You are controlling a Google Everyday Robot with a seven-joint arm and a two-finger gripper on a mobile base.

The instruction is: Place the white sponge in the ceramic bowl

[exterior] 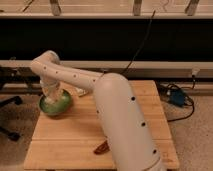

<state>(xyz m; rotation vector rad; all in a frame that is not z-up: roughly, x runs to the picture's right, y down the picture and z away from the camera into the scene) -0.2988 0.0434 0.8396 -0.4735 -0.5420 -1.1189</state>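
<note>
Tool hangs inside your green ceramic bowl at the wooden counter's left rear corner.

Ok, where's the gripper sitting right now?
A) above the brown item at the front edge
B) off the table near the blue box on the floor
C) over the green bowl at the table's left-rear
C: the gripper hangs at the end of the arm directly over the green ceramic bowl at the wooden table's left-rear part.
</note>
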